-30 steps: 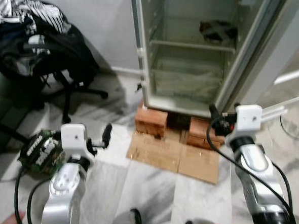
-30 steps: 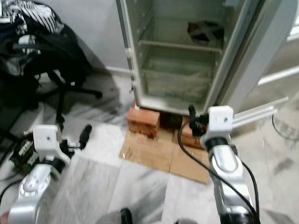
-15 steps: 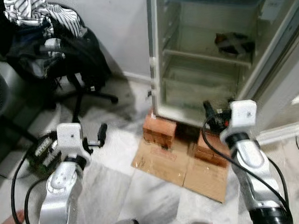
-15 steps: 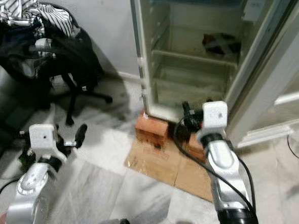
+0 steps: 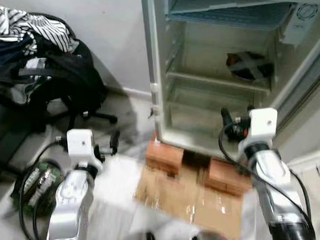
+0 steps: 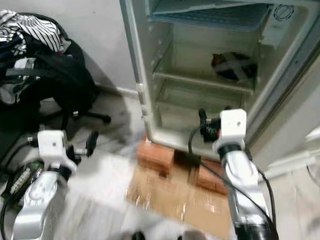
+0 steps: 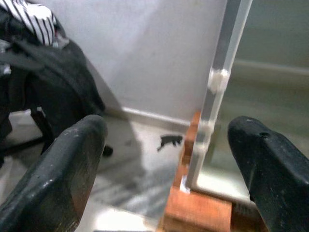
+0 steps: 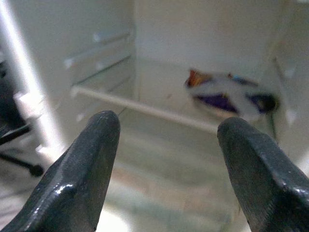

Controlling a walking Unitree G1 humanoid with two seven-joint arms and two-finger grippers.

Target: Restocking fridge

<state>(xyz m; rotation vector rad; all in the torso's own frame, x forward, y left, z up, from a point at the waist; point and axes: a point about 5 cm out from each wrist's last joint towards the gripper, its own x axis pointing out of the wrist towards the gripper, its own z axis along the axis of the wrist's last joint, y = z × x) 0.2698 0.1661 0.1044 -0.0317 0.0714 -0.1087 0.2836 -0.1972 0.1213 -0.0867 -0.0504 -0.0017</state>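
I have the fridge (image 5: pixel 162 71) standing open in the upper middle of the frame, perched on bricks (image 5: pixel 163 157) with flattened cardboard (image 5: pixel 192 197) spread on the floor in front. One dark packet (image 5: pixel 248 65) already lies on the middle shelf (image 5: pixel 217 83), toward the right. Both my grippers are empty with fingers spread: the left gripper (image 7: pixel 166 162) is held low at the lower left, looking past the fridge's near edge, and the right gripper (image 8: pixel 166 159) points straight into the cabinet at the lower right of centre. A pack of cans (image 5: pixel 36 184) sits on the floor at far left, beside my left arm; I take that for stock.

My worries from here: the lower frame is blurred, so I judge the body is moving, and the cardboard could slip underfoot. The right gripper is close to the fridge's lower sill and could knock it. An office chair (image 5: pixel 54 77) piled with clothes crowds my left side.
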